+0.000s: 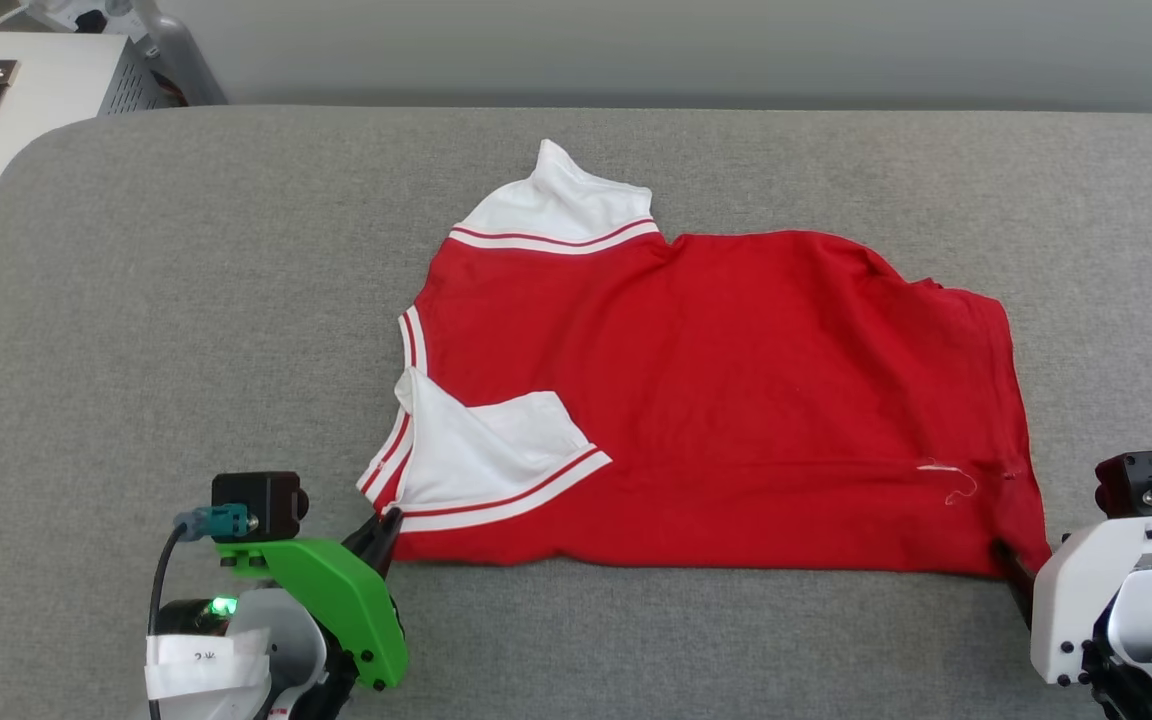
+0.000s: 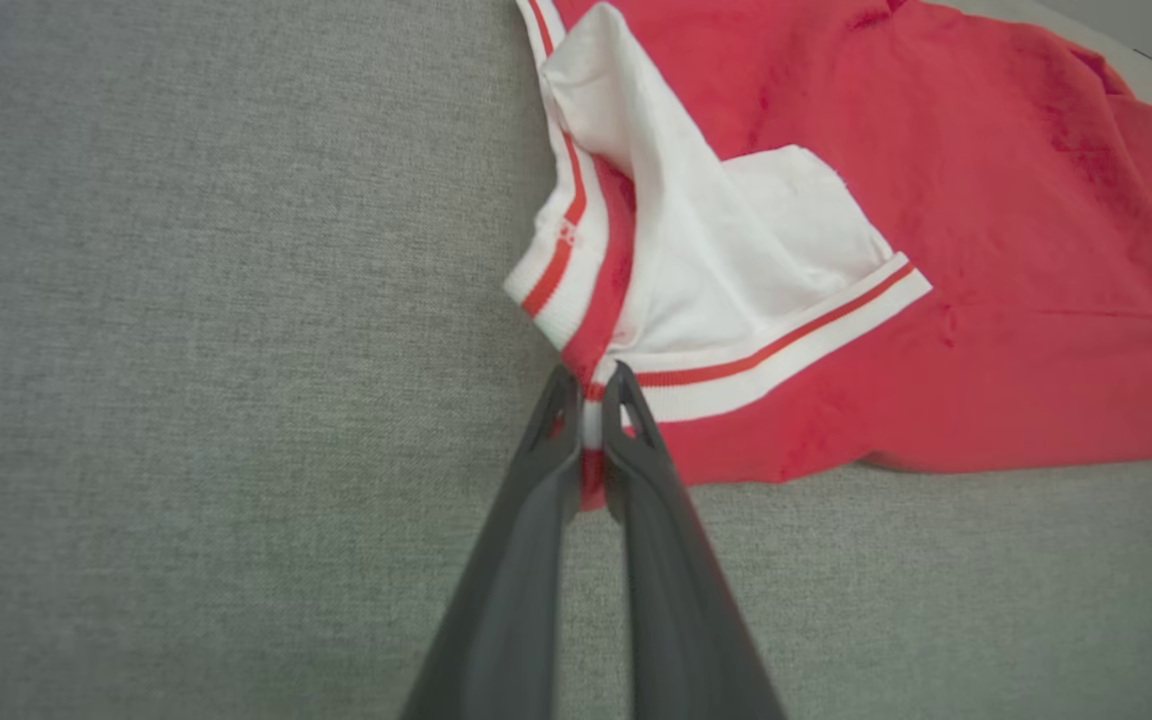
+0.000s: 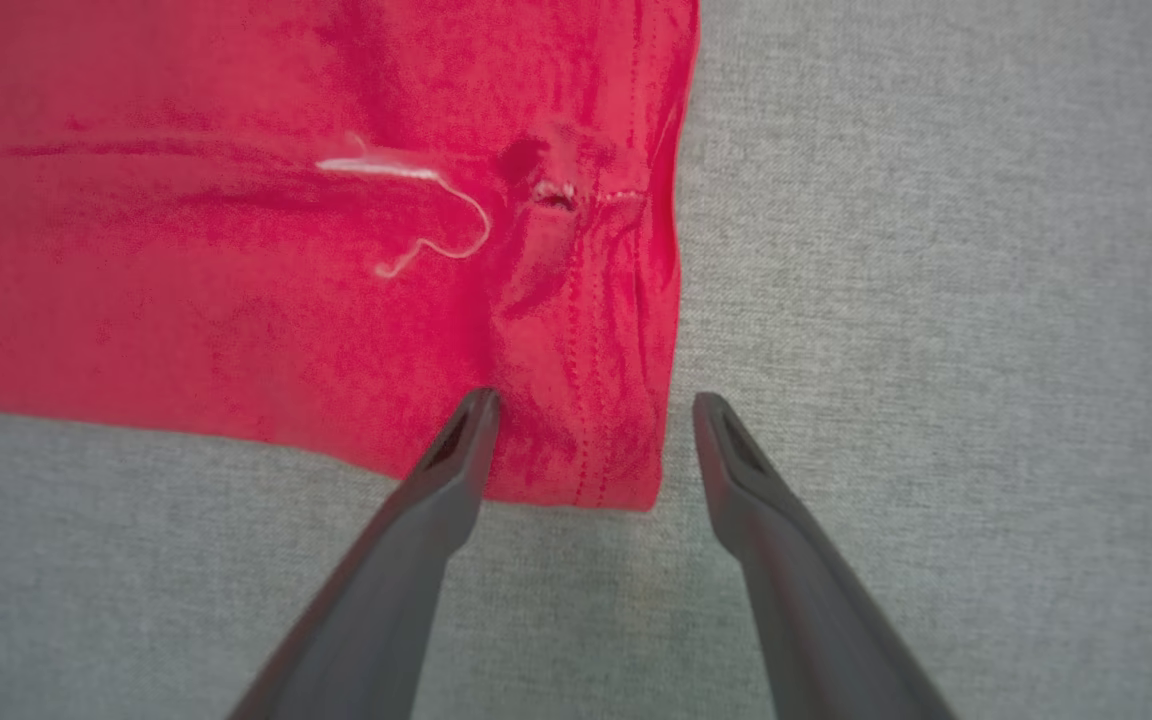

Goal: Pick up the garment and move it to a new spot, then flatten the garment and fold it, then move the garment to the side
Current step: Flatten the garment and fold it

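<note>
- My left gripper (image 2: 591, 388) is clamped shut on the garment (image 1: 736, 400). Its two dark fingers pinch the near left corner, right where the folded-over white sleeve cuff (image 2: 736, 260) meets the red hem.
- My right gripper (image 3: 596, 402) stands wide open and holds nothing. One finger sits over red cloth and the other over bare grey just past the side edge, so the jaws straddle the near right corner.
- From the wrist camera I can't be sure whether those right fingertips already touch the fabric or hover just above it.
- The relation that matters is that the garment's long axis runs left to right across my front. Its near edge spans from one gripper to the other, and each arm is at its own corner.
- From both grippers the shirt lies ahead, spreading away towards the far side of the grey padded surface (image 1: 186, 300).
- A loose white thread (image 3: 416, 215) lies on the cloth just beyond the right fingers.
- I judge that the right jaws need to close on their corner before any lift.
</note>
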### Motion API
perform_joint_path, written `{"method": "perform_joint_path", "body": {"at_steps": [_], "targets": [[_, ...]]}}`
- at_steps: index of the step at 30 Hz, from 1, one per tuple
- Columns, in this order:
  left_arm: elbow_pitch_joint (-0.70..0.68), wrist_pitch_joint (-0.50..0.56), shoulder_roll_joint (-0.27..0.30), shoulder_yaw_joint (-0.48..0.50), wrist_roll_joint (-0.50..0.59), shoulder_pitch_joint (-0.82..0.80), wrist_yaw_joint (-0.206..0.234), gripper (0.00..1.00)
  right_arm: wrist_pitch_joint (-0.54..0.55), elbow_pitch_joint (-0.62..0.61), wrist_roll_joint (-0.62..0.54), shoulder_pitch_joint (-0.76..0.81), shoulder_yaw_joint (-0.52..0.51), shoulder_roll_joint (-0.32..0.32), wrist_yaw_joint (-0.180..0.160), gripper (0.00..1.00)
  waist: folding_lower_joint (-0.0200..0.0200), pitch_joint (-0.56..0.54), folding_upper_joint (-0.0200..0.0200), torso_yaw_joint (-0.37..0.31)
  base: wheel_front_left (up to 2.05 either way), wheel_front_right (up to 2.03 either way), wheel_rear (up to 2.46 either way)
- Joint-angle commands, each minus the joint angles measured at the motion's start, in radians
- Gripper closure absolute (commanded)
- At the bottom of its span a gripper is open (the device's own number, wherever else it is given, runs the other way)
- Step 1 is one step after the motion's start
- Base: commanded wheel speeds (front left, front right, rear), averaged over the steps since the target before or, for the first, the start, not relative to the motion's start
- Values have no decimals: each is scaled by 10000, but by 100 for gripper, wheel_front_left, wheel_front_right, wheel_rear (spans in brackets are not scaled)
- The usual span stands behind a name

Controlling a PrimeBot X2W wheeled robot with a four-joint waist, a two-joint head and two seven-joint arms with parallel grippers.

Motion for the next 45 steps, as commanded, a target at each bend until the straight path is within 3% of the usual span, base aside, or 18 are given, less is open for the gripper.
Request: {"method": "perform_joint_path", "body": {"at_steps": [1, 11, 13, 14, 22, 31, 45], "targets": [[-140, 29, 93, 35, 126, -102, 81, 100, -79, 167, -160, -221, -51, 56, -9, 0, 0, 114, 0, 111, 0, 0, 0], [-538, 75, 309, 15, 230, -11, 243, 100, -98, 1395, -223, -603, -269, 437, -9, 0, 0, 335, 0, 235, 0, 0, 0], [-484, 120, 295, -50, 244, -22, 212, 100, -28, 1550, -117, -587, -203, 445, -9, 88, 0, 342, 0, 230, 0, 0, 0], [-359, 152, 273, -113, 255, -31, 182, 100, -126, 1655, -97, -572, -117, 372, -9, 100, 0, 296, 0, 194, 0, 0, 0], [133, 349, 412, -336, 112, 397, 84, 100, -570, 1410, 71, 38, -302, 138, -9, 100, 0, -593, 0, 93, 0, 0, 0], [339, 440, 436, -566, -173, 1237, 121, 100, -213, 484, 210, 1375, -744, 424, -9, 100, 0, -1380, 0, 87, 0, 0, 0], [1105, 687, 99, -993, -240, 1395, -16, 100, 294, -477, 189, 2373, -1365, 776, -9, 100, 0, -1279, 0, 56, 0, 0, 0]]}}
